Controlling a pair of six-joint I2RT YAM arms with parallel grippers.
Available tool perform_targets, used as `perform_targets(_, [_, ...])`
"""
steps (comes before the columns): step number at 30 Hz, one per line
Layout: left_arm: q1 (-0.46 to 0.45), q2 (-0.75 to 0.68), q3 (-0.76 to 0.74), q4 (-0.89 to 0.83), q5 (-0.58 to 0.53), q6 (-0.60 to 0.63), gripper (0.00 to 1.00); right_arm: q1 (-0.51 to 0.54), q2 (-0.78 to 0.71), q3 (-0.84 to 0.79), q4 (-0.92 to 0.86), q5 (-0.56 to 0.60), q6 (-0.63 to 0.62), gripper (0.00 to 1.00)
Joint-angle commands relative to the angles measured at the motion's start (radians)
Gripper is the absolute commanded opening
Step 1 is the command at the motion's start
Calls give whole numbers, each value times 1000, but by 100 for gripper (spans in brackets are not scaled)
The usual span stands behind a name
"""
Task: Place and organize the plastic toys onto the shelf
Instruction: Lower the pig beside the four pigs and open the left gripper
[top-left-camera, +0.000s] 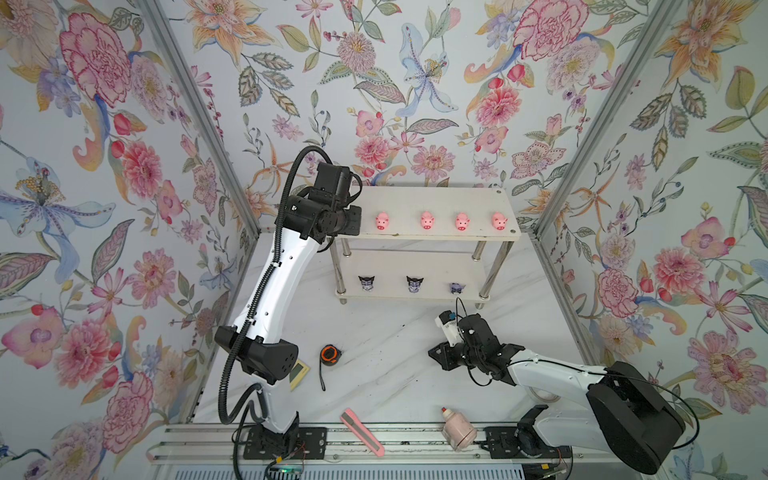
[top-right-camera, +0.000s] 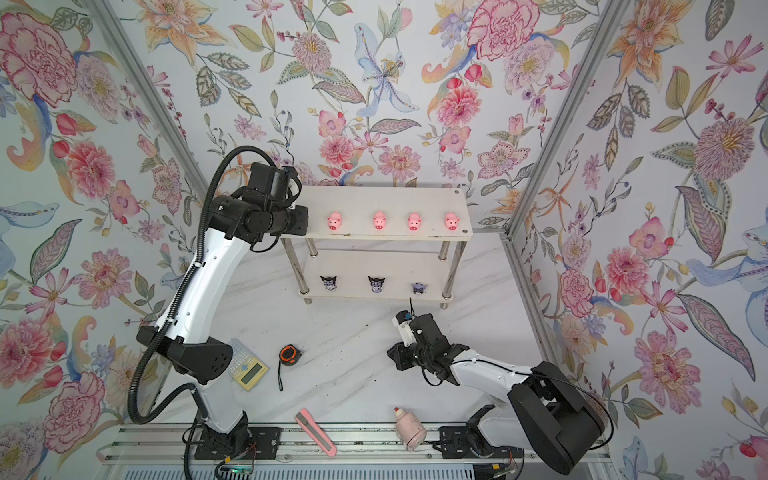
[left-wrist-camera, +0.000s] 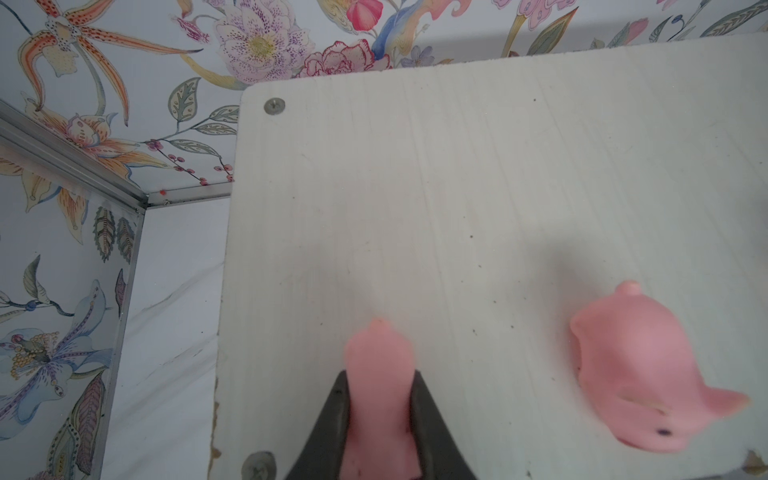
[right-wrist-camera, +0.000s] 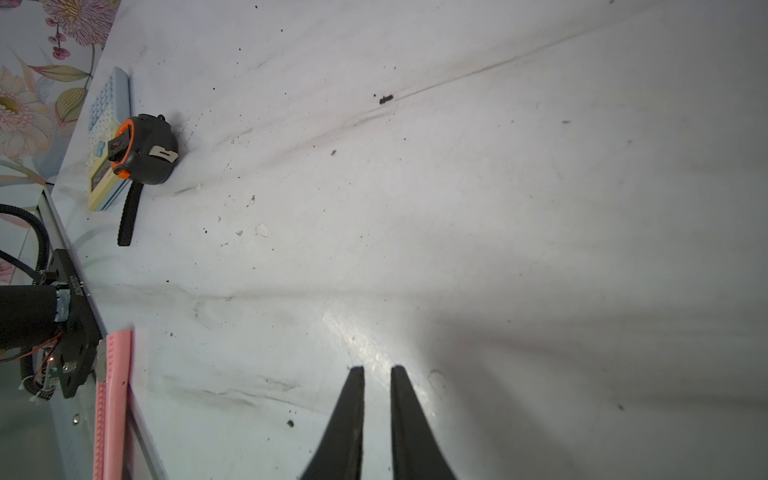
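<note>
1. Over the left end of the shelf, on its top board, the left gripper has its jaws pinched on the sides of a small pink pig.
2. Why there? Four pigs stand in a row near the front edge of that board, and the free spot is at this end, beside the nearest pig. I'd say this one completes the line.
3. Down on the lower board, three purple figurines with black horned heads sit in their own row: one kind per tier, it seems.
4. The right gripper hangs low over the bare table, jaws narrow with just a slit between them and nothing held. It is well apart from the shelf, likely to keep out of the way.
5. The held pig looks smooth, matte and rubbery, with a little pointed nub at its far end. Whether it touches the board, I cannot tell.
</note>
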Motion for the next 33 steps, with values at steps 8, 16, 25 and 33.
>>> perform_targets(8, [-2,47,35,-15,-44,17,23,-1,-9,7,-12,-7,8,16])
perform_targets(16, [-2,59,40,-15,-35,19,37,-1,-12,8,-15,-5,8,16])
perform_targets(25, [-3,25,51,-12,-42,15,55,0,-6,8,-13,-5,8,17])
perform_targets(33, [-62,-67,58,14,-111,34,60,0,-11,4,-13,10,8,17])
